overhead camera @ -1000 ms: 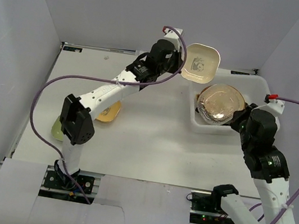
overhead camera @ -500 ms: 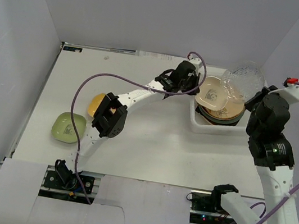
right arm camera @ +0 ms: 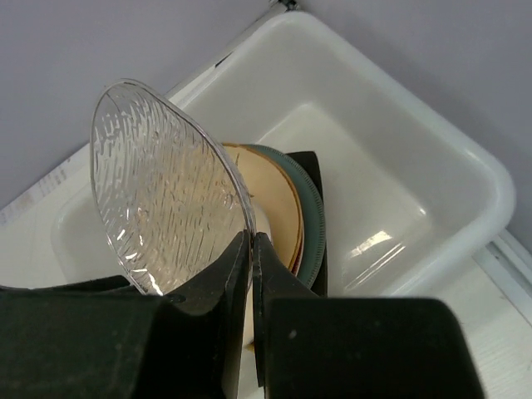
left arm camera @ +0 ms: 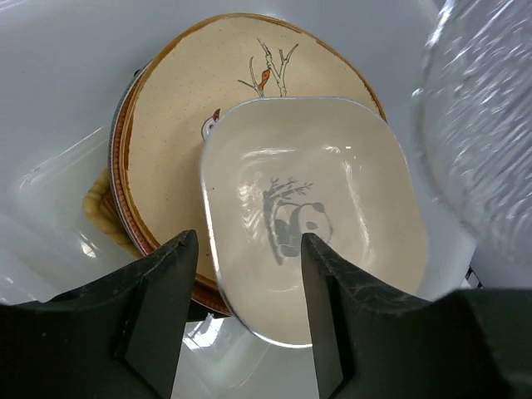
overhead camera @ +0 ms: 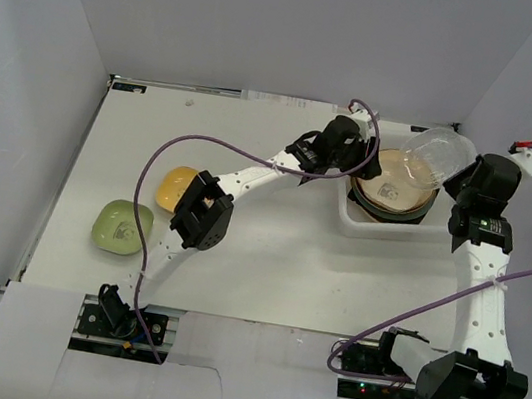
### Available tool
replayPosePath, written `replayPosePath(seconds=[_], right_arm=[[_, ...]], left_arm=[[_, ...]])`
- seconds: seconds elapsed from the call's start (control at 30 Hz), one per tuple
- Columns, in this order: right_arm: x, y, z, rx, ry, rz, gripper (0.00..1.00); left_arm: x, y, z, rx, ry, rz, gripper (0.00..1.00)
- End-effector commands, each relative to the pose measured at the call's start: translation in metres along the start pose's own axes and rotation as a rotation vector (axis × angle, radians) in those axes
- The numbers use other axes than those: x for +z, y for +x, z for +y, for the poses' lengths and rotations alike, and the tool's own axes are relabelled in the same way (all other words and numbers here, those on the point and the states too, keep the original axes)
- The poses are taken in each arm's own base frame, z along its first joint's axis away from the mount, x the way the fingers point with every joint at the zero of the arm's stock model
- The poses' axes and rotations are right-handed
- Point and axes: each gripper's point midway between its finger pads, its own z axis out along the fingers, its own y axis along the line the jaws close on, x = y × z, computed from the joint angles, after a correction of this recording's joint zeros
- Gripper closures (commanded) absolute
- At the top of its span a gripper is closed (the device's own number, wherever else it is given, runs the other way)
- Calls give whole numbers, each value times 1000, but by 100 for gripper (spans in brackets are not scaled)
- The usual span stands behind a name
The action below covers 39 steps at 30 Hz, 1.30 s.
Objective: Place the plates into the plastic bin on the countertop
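In the plastic bin [right arm camera: 391,174], cream panda plate [left arm camera: 332,199] (glossy) below parted left gripper [left arm camera: 248,243]; right gripper [right arm camera: 252,243] pinches ribbed glass plate [right arm camera: 158,191].

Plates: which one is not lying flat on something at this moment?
The clear glass plate: the right pincer holds it on edge above the plastic bin. The others lie flat, in the bin or on the countertop.

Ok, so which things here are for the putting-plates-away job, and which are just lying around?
For the job:
plastic bin
panda plate
bird plate
clear glass plate
yellow plate
green plate
countertop

Just there:
purple cables
white walls
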Motion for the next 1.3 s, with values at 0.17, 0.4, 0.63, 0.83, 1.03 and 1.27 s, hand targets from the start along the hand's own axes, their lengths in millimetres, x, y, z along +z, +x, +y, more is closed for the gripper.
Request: replayPosePath(seconds=[0.17,0.4,0.63,0.83,1.03,1.27], right_arm=[[18,34,29,77,-190,71,92],[32,83,40,84,-276,220,92],[52,91,42,114,-263,230,86],[38,73,57,101,-336,179,14],[-8,83,122,10,-547,166,5],[-111,162,229,-80,-921,281,6]], left_arm=[[-20,-53,-11,11,21,-125,31],[-92,-109,5,51,-81,-254,30],[-194,-55,122,-138,-373,-225,28],[-311,-17,201,-328,-621,-299,21],[-389,18,249,-376,-809,-274,19],[-413,40,296,-347,-900,-83,12]])
